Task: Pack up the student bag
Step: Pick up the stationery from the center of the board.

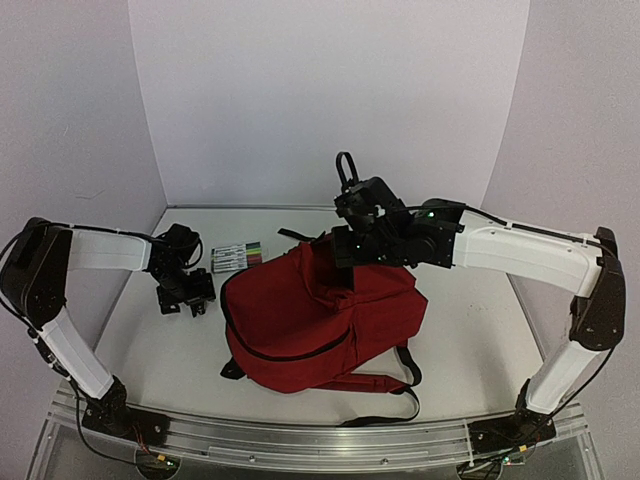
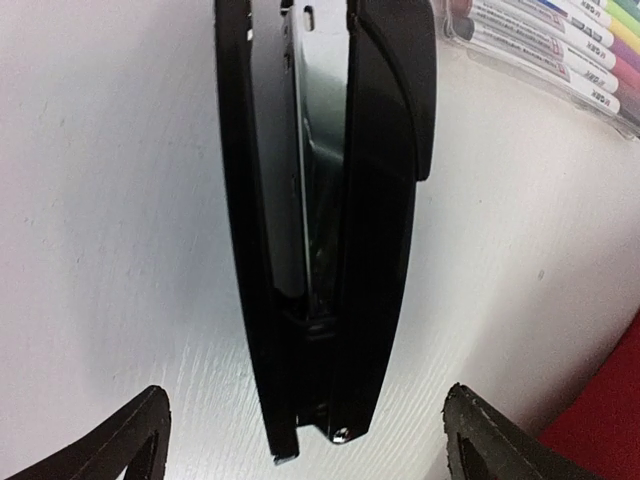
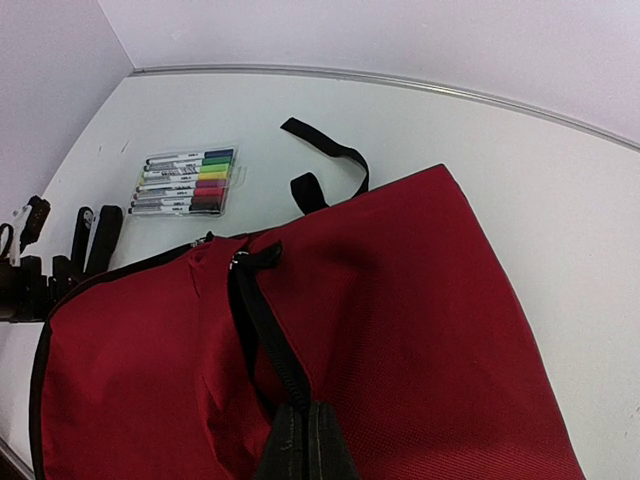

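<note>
Red fabric with black zippers: the student bag (image 1: 310, 320) lies at the centre of the white bench (image 1: 470, 340). Right fingers (image 3: 330, 450) are pressed together, apparently pinching its black zipper edge. Left fingers (image 2: 130, 440) are spread either side of a black stapler (image 2: 320, 200), near a clear pack of coloured markers (image 1: 237, 256).

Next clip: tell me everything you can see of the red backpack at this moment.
The student bag is a red woven-fabric backpack with black zipper tape. It lies slumped in the middle of the white table. A black carry loop lies off its far end, and black shoulder straps stick out from under its near side. A curved black zipper line crosses its front. The right gripper, shut, pinches the zipper edge near the top and tents the fabric upward. The inside of the bag is partly visible.
</note>
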You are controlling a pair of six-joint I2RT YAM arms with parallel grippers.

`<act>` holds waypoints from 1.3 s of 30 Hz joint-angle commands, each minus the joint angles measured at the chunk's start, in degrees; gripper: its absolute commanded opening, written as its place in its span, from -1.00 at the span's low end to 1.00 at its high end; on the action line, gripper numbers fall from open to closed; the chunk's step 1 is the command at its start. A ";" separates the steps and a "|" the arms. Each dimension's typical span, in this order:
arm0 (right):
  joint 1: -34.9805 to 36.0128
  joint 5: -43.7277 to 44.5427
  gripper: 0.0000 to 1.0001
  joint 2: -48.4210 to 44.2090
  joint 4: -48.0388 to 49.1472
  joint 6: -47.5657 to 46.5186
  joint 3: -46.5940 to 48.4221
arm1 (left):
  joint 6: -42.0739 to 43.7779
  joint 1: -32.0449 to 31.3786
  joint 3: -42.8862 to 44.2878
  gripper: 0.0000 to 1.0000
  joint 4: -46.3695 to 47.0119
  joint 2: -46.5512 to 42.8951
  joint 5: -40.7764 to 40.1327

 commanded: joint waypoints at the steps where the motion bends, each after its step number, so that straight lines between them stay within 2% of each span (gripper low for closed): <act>1: -0.07 0.58 -1.00 -2.64 2.98 0.84 0.31 | 2.47 0.12 4.26 0.71 0.84 4.52 -0.92; 15: -0.02 0.56 -1.00 -2.53 3.01 0.42 -0.01 | 3.32 0.12 5.71 -0.35 1.91 7.52 -2.18; 19: -0.02 0.47 -1.00 -2.44 3.06 0.32 0.09 | 4.46 0.12 5.18 -0.52 1.41 5.10 -2.40; 25: -0.07 0.06 -1.00 -2.03 3.07 0.13 0.39 | 5.31 0.06 2.96 -0.59 0.68 -5.21 0.67; 33: -0.09 0.18 -1.00 -1.64 3.07 -0.59 1.63 | 8.75 -4.11 5.35 -0.62 -2.82 -20.45 21.27; 39: -0.04 -0.35 -1.00 -0.82 3.07 -0.59 2.35 | 7.44 -13.74 8.91 -0.61 -3.39 -23.60 33.53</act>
